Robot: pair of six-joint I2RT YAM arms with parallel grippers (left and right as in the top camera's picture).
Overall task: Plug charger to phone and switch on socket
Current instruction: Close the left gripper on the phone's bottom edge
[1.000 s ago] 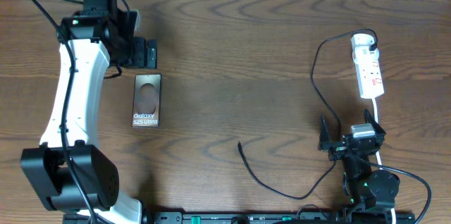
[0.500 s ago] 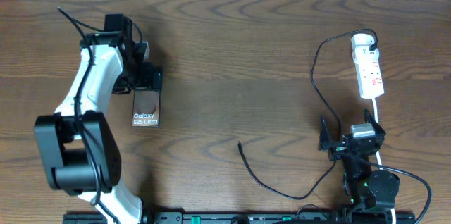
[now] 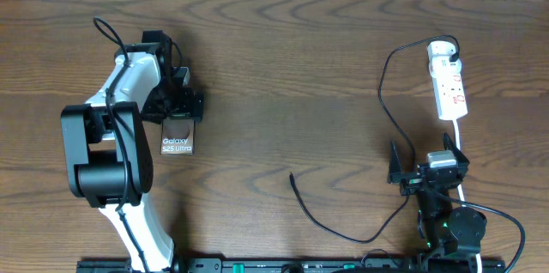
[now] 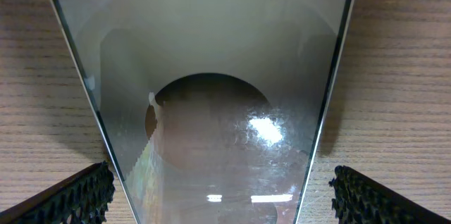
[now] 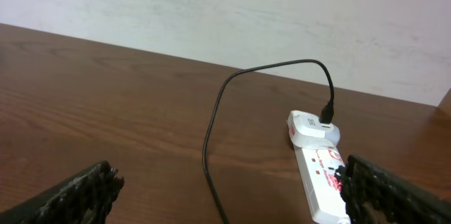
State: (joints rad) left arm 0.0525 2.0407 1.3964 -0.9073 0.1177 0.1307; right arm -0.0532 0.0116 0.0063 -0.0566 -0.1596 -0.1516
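Note:
The phone [image 3: 177,136] lies flat on the table at the left, its "Galaxy S25 Ultra" lettering at the near end. My left gripper [image 3: 178,106] is open and hangs over the phone's far end. In the left wrist view the glossy phone [image 4: 204,104] fills the frame between the open fingers [image 4: 222,196]. The charger cable [image 3: 382,93] runs from its plug in the socket [image 3: 449,80] at the right, down and round to its free tip [image 3: 292,176] at mid-table. My right gripper [image 3: 427,170] is open and empty near the front edge, with the socket [image 5: 320,175] and cable [image 5: 211,132] ahead.
The white cord of the power strip [image 3: 461,148] runs down under my right arm. A pale wall [image 5: 232,5] stands behind the table's far edge. Bare wood lies between the phone and the cable tip.
My left arm has swung right and toward the phone, so the open gripper now sits over the phone's far end. The right arm, cable and socket have not moved.

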